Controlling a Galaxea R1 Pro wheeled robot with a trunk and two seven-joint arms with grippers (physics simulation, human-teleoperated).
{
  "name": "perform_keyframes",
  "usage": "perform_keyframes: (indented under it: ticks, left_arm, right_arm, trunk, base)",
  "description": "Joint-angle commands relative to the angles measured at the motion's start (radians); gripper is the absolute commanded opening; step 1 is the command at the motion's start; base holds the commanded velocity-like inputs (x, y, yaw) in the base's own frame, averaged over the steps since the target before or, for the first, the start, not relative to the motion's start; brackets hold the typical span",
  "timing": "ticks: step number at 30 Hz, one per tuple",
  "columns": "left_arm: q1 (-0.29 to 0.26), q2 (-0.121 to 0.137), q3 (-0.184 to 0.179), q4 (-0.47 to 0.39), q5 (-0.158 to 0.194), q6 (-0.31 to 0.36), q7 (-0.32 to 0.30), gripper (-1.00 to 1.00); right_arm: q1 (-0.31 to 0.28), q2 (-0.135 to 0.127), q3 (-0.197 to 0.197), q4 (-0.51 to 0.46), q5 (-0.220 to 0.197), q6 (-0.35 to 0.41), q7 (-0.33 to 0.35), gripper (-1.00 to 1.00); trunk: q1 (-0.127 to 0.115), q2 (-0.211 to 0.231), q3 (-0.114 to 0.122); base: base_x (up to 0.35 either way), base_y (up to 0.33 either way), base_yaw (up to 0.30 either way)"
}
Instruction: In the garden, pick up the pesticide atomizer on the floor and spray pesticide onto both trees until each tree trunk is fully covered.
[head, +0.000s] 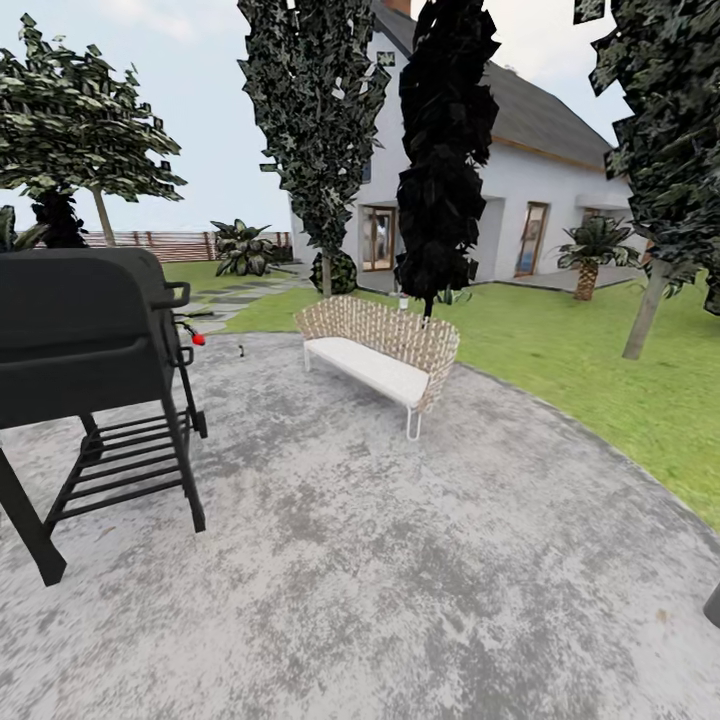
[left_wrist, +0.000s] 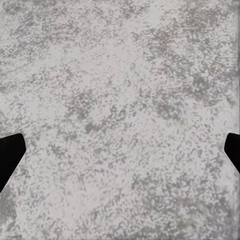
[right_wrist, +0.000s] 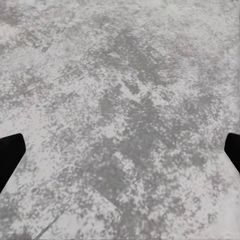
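I am on a grey mottled patio (head: 400, 560) at the edge of the garden lawn (head: 600, 370). One tree with a pale, bare, leaning trunk (head: 643, 312) stands on the grass at the right. Another spreading tree (head: 80, 120) with a pale trunk (head: 103, 215) stands far off at the left, near the slat fence (head: 170, 243). The pesticide atomizer is out of view. In the left wrist view, my left gripper (left_wrist: 120, 155) is open over bare paving, its fingertips (left_wrist: 9, 155) far apart. My right gripper (right_wrist: 120, 155) is also open over paving, holding nothing.
A black grill (head: 90, 340) with a red knob stands close at the left. A wicker bench (head: 380, 350) sits ahead, with two dark columnar trees (head: 445, 150) and a white house (head: 540, 170) behind it. A tiny dark object (head: 240, 350) lies past the grill, too small to identify.
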Motion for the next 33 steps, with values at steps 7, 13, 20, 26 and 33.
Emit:
perform_keyframes:
  ticks: [7, 13, 20, 26, 33]
  left_arm:
    - [-0.001, 0.001, 0.0, 0.002, 0.005, -0.003, 0.002, 1.0]
    - [-0.001, 0.003, 0.0, 0.013, 0.006, -0.004, 0.002, 1.0]
    - [-0.001, 0.001, 0.0, 0.017, 0.006, -0.003, 0.002, 1.0]
    - [-0.001, 0.002, 0.0, 0.018, 0.006, -0.003, 0.002, 1.0]
    - [-0.001, 0.001, 0.0, 0.018, 0.006, -0.004, 0.002, 1.0]
  right_arm:
    - [0.0, 0.0, 0.0, 0.006, 0.002, -0.006, -0.002, 1.0]
    - [-0.001, 0.001, -0.003, 0.035, 0.002, -0.006, -0.003, 1.0]
    - [0.0, 0.002, -0.003, 0.039, 0.002, -0.006, -0.003, 1.0]
    - [-0.001, 0.002, -0.002, 0.042, 0.003, -0.006, -0.003, 1.0]
    - [0.0, 0.002, -0.001, 0.042, 0.003, -0.006, -0.003, 1.0]
  trunk:
    - [0.0, 0.0, -0.001]
    - [0.0, 0.0, -0.001]
    - [0.0, 0.0, -0.003]
    - [0.0, 0.0, -0.003]
    - [0.0, 0.0, -0.003]
  base:
    - [0.292, -0.161, 0.237]
    - [0.324, -0.075, 0.274]
    - [0.336, -0.005, 0.18]
    - [0.337, -0.003, 0.012]
    - [0.337, -0.069, 0.0]
